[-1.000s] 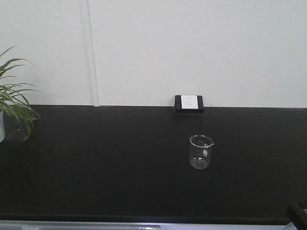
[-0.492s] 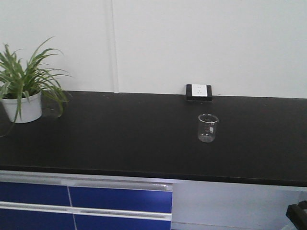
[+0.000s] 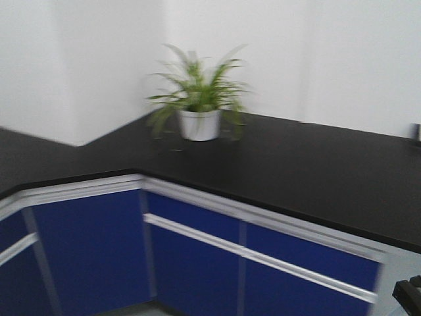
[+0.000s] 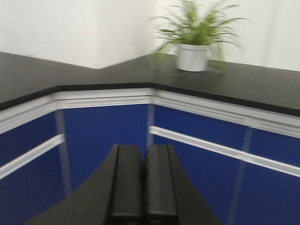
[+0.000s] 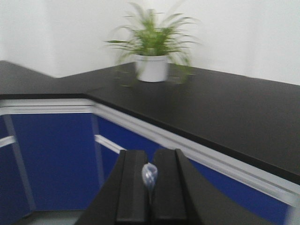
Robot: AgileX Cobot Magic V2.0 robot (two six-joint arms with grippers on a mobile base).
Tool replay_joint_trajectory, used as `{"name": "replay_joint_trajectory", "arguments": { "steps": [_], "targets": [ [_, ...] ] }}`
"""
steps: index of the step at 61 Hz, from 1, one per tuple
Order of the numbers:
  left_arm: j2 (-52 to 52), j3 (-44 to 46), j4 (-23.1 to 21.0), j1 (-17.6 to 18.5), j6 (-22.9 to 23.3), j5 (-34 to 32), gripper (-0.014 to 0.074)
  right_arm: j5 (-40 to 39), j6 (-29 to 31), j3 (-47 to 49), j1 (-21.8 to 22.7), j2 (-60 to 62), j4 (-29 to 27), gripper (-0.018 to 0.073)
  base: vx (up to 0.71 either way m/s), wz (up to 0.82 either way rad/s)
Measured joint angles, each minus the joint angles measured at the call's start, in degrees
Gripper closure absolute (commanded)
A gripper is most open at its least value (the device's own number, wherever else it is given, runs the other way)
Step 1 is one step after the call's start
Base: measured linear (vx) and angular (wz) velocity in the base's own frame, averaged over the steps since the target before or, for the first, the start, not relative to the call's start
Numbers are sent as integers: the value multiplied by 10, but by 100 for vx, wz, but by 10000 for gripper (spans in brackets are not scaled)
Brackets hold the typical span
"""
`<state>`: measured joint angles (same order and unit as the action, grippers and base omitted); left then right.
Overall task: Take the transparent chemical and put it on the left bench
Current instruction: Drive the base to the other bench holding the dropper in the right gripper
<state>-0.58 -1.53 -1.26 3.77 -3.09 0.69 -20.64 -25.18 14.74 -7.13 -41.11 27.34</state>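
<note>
My right gripper (image 5: 150, 157) is shut on the transparent chemical (image 5: 149, 176), a clear pipette. Its soft bulb sticks up between the two black fingers; the rest of it is hidden between them. The gripper hangs in the air in front of blue cabinet fronts. My left gripper (image 4: 143, 150) is shut and empty, its fingers pressed together, also in front of the cabinets. The left bench with its sink and white bins does not show; only a stretch of black counter (image 3: 26, 158) runs off left from the corner.
A potted green plant in a white pot (image 3: 197, 99) stands on the black counter (image 3: 316, 171) near the inner corner; it also shows in both wrist views (image 4: 194, 40) (image 5: 152, 51). Blue cabinet doors with white rails (image 3: 92, 250) run under both counters. All views are motion-blurred.
The view has swung left and drawn back. The beaker and wall socket have left the frame, the plant has moved to the middle, and the counter corner and blue cabinets have come into view.
</note>
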Motion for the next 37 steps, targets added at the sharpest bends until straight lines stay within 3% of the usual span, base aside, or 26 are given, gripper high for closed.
{"name": "replay_joint_trajectory", "arguments": {
  "steps": [22,37],
  "targets": [
    [0,0,0,0,0,0,600,0,0,0,0,0,0,564,-10,107],
    [0,0,0,0,0,0,600,0,0,0,0,0,0,564,-1,85]
  ]
}}
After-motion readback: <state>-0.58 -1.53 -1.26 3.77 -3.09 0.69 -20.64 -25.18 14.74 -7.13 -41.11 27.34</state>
